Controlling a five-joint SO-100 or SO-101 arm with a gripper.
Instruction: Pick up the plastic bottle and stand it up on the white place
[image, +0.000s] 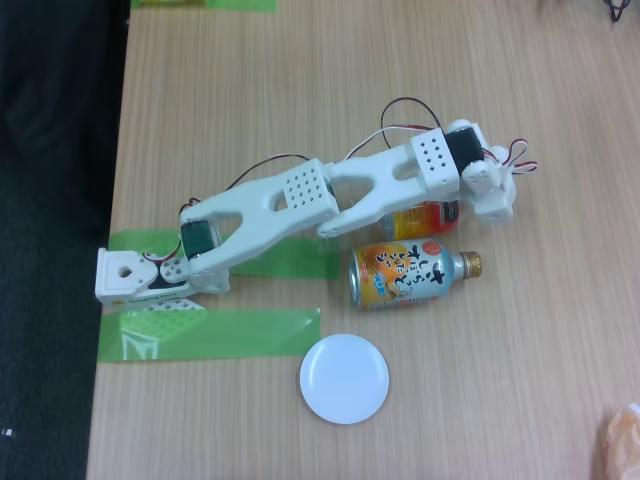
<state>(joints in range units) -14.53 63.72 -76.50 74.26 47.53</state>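
1 plastic bottle (418, 218), mostly under arm, just beyond 1 metal can (410, 274). 1 white place (344, 378) near can, opposite side. Gripper (497, 195) beside bottle; spread or pinching, can't tell.

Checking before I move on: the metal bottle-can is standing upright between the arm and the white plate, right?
Not quite. In the fixed view the metal bottle-can is lying on its side, gold cap pointing right, not upright. It does sit between the arm and the white plate, apart from the plate.
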